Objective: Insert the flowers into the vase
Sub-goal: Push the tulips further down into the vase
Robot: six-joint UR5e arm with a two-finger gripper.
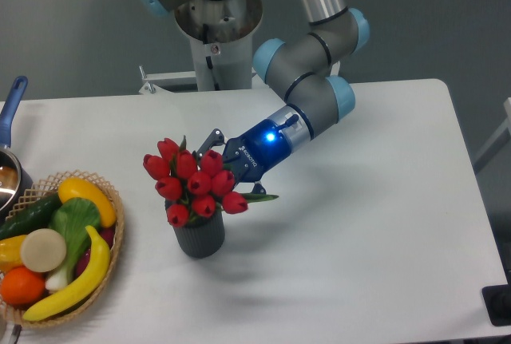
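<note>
Nearest the camera stood the vase [199, 237] on the table [359, 264], the flowers [194, 183] upright in its mouth, directly left of the gripper [226, 162], whose grip I could not tell.

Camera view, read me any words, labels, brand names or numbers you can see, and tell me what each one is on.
Blue gripper body: a short line of white print, the brand "ROBOTIQ".
Steel robot base: a small red and white sticker, unreadable.
Flowers, vase, basket, table: no text.
</note>
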